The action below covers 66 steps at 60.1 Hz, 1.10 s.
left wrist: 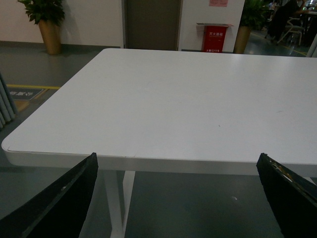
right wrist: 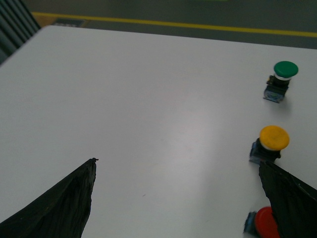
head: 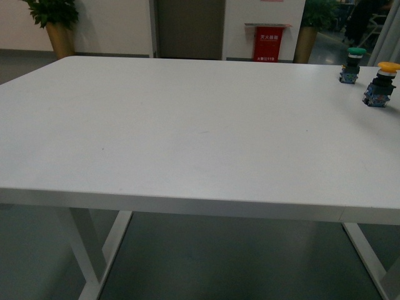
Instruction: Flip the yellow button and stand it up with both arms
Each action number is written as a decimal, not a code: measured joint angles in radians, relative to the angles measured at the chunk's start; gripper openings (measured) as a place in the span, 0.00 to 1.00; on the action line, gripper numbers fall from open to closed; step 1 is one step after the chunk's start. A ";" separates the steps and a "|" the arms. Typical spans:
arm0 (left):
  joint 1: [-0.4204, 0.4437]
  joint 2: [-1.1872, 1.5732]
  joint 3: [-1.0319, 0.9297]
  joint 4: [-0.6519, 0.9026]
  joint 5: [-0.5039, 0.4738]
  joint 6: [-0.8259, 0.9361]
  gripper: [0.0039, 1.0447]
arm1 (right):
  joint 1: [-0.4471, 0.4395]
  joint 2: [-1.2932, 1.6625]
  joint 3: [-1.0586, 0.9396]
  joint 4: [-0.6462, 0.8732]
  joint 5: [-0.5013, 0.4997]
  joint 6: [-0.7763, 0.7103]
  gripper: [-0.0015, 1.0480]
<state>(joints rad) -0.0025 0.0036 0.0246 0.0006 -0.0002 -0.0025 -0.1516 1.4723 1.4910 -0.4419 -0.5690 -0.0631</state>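
The yellow button (head: pixel 380 83) stands upright on the white table (head: pixel 187 131) at its far right edge, yellow cap up, blue-black body below. It also shows in the right wrist view (right wrist: pixel 270 144), just beyond one black finger. My right gripper (right wrist: pixel 178 198) is open and empty above the table, apart from the button. My left gripper (left wrist: pixel 176 198) is open and empty, hanging off the table's near edge, with the floor between its fingers (left wrist: pixel 59 203). Neither arm shows in the front view.
A like button with a green cap (head: pixel 351 64) stands behind the yellow one, also in the right wrist view (right wrist: pixel 280 79). A red-capped button (right wrist: pixel 264 224) sits partly behind the right finger. Potted plants (head: pixel 56 25) and a red box (head: pixel 267 42) stand beyond the table.
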 joint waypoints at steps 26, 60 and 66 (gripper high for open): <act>0.000 0.000 0.000 0.000 0.000 0.000 0.94 | -0.033 -0.517 -0.464 0.267 0.199 0.085 0.80; 0.000 0.000 0.000 0.000 0.000 0.000 0.94 | 0.146 -0.883 -1.177 0.715 0.563 0.065 0.03; 0.000 0.000 0.000 0.000 -0.001 0.000 0.94 | 0.148 -0.918 -1.228 0.727 0.565 0.065 0.03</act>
<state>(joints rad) -0.0025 0.0036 0.0246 0.0006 -0.0010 -0.0025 -0.0036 0.5545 0.2626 0.2855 -0.0040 0.0017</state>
